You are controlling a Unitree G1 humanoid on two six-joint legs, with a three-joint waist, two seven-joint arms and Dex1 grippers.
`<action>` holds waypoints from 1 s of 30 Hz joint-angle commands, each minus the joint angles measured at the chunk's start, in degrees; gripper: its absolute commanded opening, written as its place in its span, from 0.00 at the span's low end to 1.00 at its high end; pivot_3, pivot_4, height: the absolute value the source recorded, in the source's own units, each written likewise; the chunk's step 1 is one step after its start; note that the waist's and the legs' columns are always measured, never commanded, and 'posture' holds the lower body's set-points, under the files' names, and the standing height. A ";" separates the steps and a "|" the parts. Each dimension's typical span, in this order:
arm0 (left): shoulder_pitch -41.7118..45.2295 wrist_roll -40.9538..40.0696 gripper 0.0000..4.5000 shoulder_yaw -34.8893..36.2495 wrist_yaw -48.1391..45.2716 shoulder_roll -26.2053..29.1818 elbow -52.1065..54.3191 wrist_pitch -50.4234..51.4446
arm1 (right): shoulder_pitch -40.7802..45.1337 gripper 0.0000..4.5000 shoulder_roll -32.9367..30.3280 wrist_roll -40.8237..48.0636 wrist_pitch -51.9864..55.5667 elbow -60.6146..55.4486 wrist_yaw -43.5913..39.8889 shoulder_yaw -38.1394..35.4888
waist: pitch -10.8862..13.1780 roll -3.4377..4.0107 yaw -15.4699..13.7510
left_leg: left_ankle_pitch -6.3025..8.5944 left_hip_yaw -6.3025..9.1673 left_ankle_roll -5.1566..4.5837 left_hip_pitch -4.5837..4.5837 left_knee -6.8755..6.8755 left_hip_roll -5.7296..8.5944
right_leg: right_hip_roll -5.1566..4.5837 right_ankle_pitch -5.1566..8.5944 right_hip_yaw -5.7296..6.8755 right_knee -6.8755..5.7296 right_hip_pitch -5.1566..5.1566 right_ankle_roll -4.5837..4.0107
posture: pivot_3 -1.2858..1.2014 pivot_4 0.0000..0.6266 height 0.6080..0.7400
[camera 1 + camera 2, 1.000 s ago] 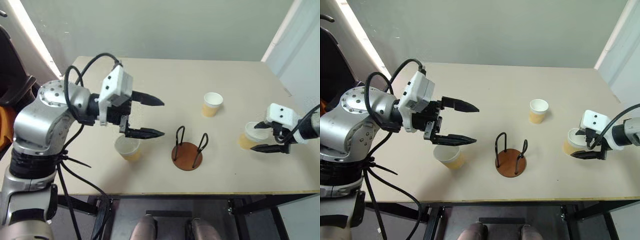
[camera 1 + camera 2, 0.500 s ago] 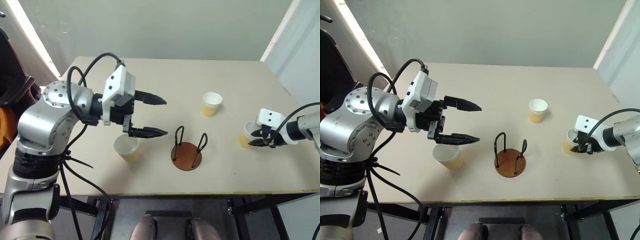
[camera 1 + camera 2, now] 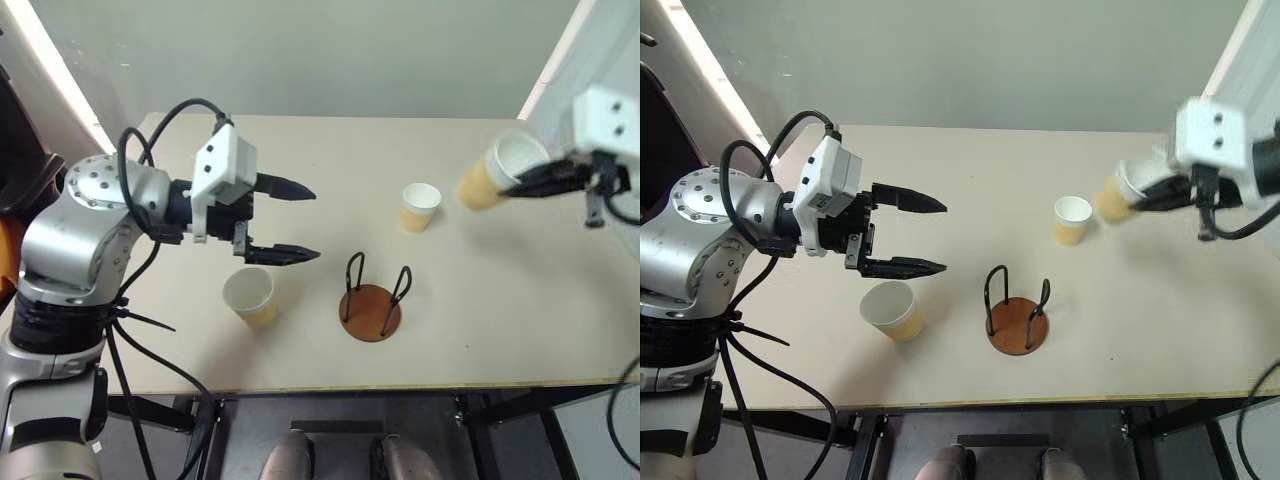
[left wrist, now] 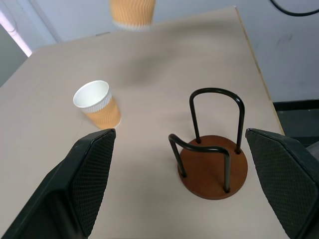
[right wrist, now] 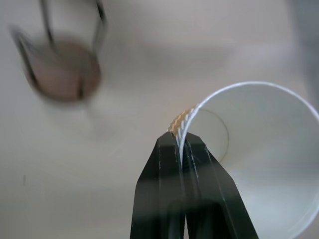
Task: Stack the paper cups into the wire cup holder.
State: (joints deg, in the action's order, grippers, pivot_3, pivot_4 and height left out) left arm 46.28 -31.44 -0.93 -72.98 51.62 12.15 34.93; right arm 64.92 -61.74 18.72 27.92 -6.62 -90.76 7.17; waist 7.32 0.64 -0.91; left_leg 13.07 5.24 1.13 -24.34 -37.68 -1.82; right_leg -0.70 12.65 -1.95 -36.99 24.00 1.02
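My right gripper point(image 3: 522, 186) is shut on the rim of a pale yellow paper cup point(image 3: 492, 176) and holds it tilted in the air over the table's right side. In the right wrist view its fingertips point(image 5: 175, 149) pinch the cup's white rim point(image 5: 259, 149). A second paper cup point(image 3: 421, 207) stands upright at mid-table. A third paper cup point(image 3: 250, 295) stands near the front left. The wire cup holder point(image 3: 371, 302), a brown disc with two black loops, sits at front centre with nothing in it. Open and holding nothing, my left gripper point(image 3: 316, 224) hovers above the third cup, pointing at the holder point(image 4: 212, 149).
The beige table point(image 3: 300, 350) ends close in front of the holder and the left cup. A pale wall runs behind the far edge. A dark chair point(image 3: 20, 150) stands at the far left.
My right gripper closed on the rim of the right-hand cup, then lifted it off the table, up and to the left. The left gripper has barely moved.
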 commanded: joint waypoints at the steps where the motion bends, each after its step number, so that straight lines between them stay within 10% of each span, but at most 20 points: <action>1: 0.45 -0.83 1.00 1.36 -1.81 1.38 0.64 -0.70 | 1.87 0.01 2.05 5.30 0.01 -4.30 -1.74 3.66 | 0.00 -0.01 0.15 | -0.04 0.04 0.07 0.00 -0.01 -0.01 | 0.04 0.03 0.00 0.00 0.00 -0.04 | 0.52 0.24 1.00; 19: -1.98 -0.49 1.00 1.01 -2.25 2.57 2.81 -0.83 | -1.35 0.01 8.45 -3.60 -9.04 -4.65 -1.38 15.70 | 0.01 -0.02 0.14 | -0.14 0.25 0.22 -0.12 -0.01 -0.02 | -0.02 -0.01 0.16 -0.09 0.07 0.09 | 0.52 0.24 1.00; 30: -1.10 1.51 1.00 -0.14 0.38 1.39 1.48 -1.61 | -0.32 0.71 10.67 -9.04 -10.20 -1.52 -0.87 15.19 | 0.01 -0.02 0.20 | -0.14 0.25 0.22 -0.12 -0.02 -0.02 | -0.05 -0.02 0.19 -0.16 0.10 0.08 | 0.52 0.24 1.00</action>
State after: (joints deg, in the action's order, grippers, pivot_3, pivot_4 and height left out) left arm 43.91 -31.20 -1.10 -73.89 53.13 13.67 34.24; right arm 63.27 -51.31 10.90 18.63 -8.72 -92.06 23.83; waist 7.33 0.63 -0.71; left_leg 12.93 5.49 1.35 -24.46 -37.69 -1.84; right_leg -0.75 12.63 -1.76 -37.16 24.11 1.10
